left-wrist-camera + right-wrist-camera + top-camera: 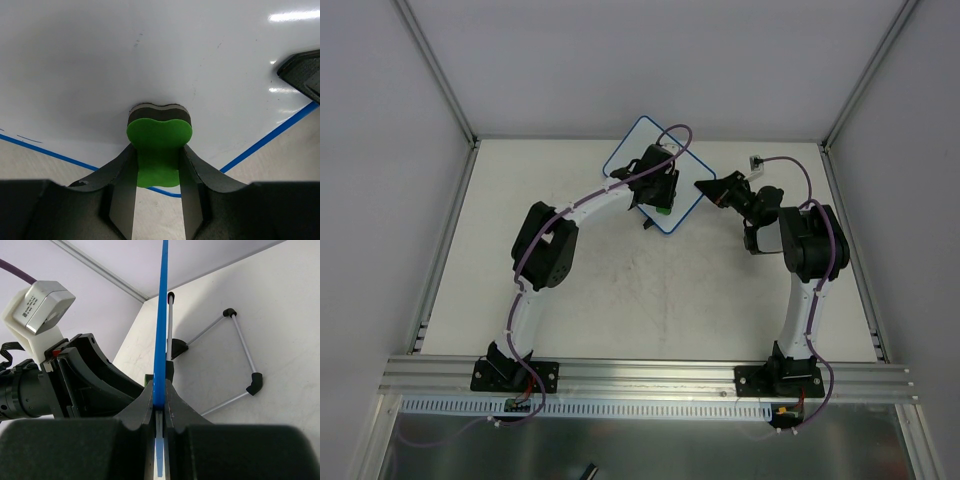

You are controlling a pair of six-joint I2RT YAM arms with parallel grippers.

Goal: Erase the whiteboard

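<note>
The whiteboard (632, 148), white with a thin blue rim, is at the back middle of the table, tilted. My right gripper (709, 187) is shut on its right edge; in the right wrist view the blue rim (161, 320) runs edge-on between the jaws of the right gripper (160, 392). My left gripper (663, 205) is shut on a green bone-shaped eraser (159, 145) and presses its dark felt side on the white surface (150, 60) near the lower rim. Faint short marks show on the board; no drawing is visible.
The board's wire stand with black feet (256, 382) shows behind the board in the right wrist view. A small white camera is mounted on my right gripper. Grey enclosure walls and aluminium posts (445, 80) surround the table.
</note>
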